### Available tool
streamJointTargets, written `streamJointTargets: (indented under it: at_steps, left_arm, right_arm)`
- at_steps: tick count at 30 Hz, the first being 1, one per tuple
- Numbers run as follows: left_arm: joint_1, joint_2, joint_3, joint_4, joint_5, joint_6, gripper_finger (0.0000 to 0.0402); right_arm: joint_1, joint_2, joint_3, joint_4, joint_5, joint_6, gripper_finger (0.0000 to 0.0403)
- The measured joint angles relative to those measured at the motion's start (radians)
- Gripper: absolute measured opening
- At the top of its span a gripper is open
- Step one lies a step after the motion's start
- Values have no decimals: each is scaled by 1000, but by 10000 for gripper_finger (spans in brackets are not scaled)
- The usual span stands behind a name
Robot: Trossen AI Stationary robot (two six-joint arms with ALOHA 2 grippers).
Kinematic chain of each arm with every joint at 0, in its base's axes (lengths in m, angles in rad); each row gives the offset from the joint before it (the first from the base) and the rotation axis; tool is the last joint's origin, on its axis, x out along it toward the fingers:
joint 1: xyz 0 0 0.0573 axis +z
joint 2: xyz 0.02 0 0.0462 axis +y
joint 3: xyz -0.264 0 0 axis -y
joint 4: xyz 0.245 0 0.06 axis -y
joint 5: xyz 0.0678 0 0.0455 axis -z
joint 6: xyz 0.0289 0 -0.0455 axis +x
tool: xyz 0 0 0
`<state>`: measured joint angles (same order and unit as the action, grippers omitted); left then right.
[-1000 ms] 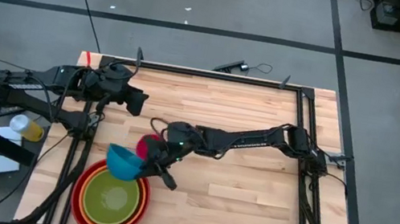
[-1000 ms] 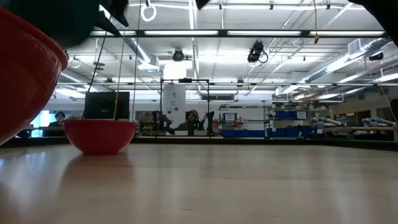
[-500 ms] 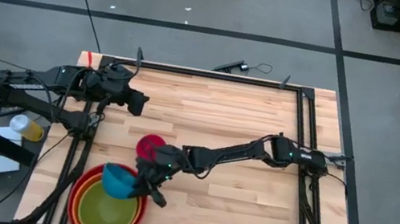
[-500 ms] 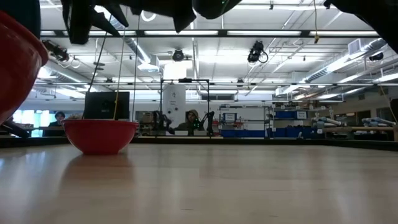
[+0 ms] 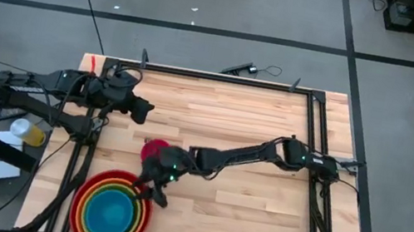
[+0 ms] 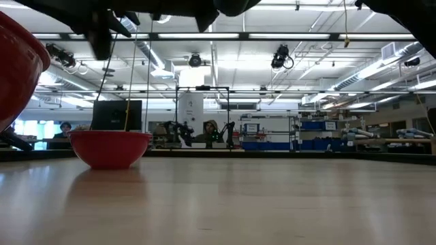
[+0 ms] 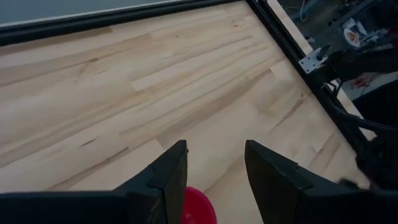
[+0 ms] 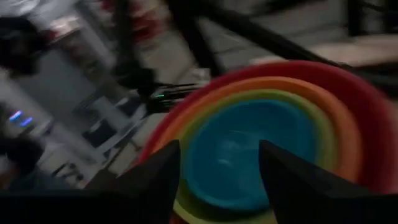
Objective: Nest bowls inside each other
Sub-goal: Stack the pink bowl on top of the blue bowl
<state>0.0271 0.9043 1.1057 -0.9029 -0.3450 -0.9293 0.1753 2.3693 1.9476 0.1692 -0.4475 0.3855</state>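
Note:
Four bowls sit nested at the table's near left: red [image 5: 80, 200] outermost, then orange, lime green, and blue [image 5: 110, 213] innermost, resting in the green one. The small magenta bowl [image 5: 154, 151] stands alone on the table just beyond the stack, and shows in the low view [image 6: 109, 147] and the left wrist view [image 7: 198, 206]. My right gripper [image 5: 152, 194] hovers open at the stack's far right rim. In its own view its fingers [image 8: 219, 183] stand apart above the blue bowl [image 8: 249, 152], touching nothing. My left gripper [image 5: 142, 110] waits open at the far left [image 7: 215, 180].
Bare wooden table stretches across the middle and right [image 5: 251, 208]. A black metal frame [image 5: 313, 134] runs round the table's edges. The big red bowl's wall [image 6: 17, 75] fills the low view's left side.
My right gripper has carried the blue bowl down and toward the table's near left, over the stack, rolled a little, and opened. The blue bowl, tilted in the grip before, has dropped and now lies level inside the lime green bowl.

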Motion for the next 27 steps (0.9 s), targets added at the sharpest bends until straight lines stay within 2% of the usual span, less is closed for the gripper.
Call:
streamJointTargets:
  at_steps: [3, 8, 11, 18, 22, 27]
  left_arm:
    - [-23, -1, 0, 0, -26, -35, 162]
    - [-61, -1, 0, -45, -73, -59, 160]
    - [-84, -1, 0, -109, -73, -95, 155]
    - [-138, 39, 0, -227, -71, -163, 142]
    - [-109, 140, 0, -238, -70, -94, 141]
    - [-63, 279, 0, -242, -6, -47, 142]
  right_arm:
    - [-38, -47, 2, -144, 107, 45, 229]
    - [-118, -129, 2, -479, 308, 11, 227]
    - [-166, -150, 2, -655, 377, -18, 227]
    - [-255, -148, -103, -788, 365, 34, 227]
    - [-274, -148, -136, -820, 362, 49, 226]
    - [-273, -167, -150, -785, 337, 45, 226]
